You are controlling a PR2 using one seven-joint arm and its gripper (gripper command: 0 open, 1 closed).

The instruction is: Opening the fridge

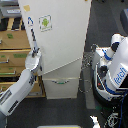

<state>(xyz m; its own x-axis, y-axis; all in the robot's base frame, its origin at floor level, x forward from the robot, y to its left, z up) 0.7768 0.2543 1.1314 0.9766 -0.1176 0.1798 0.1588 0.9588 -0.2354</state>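
Observation:
The tall white fridge [62,35] fills the middle of the exterior view, with a small green-figure sticker [45,22] on its large upper door. That door stands swung out a little, its bottom edge slanting over the lower drawer [61,86] and its curved silver handle [61,81]. My arm reaches in from the bottom left. My gripper [34,49] sits at the lower end of the door's vertical handle [31,31] on the door's left edge, and appears shut on it. The fingertips are too small to make out clearly.
A tan wooden drawer cabinet [12,50] stands right behind my arm on the exterior view's left. Another robot's white body and arm [115,65], with cables, sit at the exterior view's right, close to the fridge's side. Dark floor [55,112] lies in front.

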